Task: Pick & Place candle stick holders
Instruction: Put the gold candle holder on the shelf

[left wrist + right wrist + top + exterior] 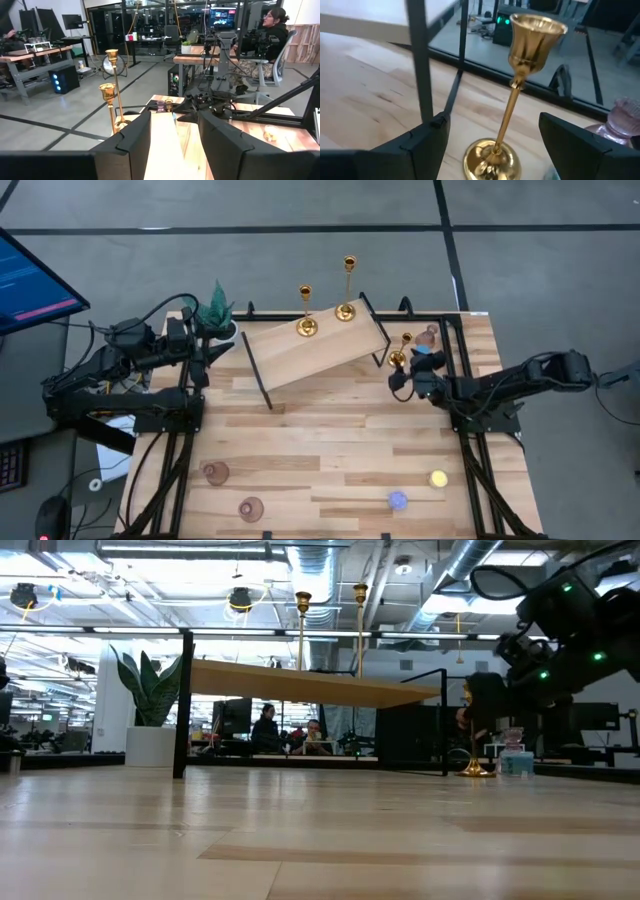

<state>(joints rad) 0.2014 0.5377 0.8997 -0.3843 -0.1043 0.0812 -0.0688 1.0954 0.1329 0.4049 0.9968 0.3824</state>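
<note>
Two tall gold candlesticks (307, 327) (346, 311) stand by their round bases on a wooden shelf (300, 355) at the far middle; they also show in the left wrist view (111, 102). A short gold candlestick (398, 358) stands upright on the table beside the shelf's right leg. My right gripper (402, 377) is open, and its fingers stand on either side of the candlestick's stem (506, 122) without touching it. A pink holder (430, 335) stands just beyond; two more (216, 473) (251, 508) sit near the front left. My left gripper (208, 358) is open and empty at the shelf's left end.
A green potted plant (215, 310) stands at the far left corner by my left gripper. A yellow light (438, 478) and a blue light (398, 501) lie at the front right. The shelf's black legs (422, 65) stand close to my right gripper. People sit beyond the table.
</note>
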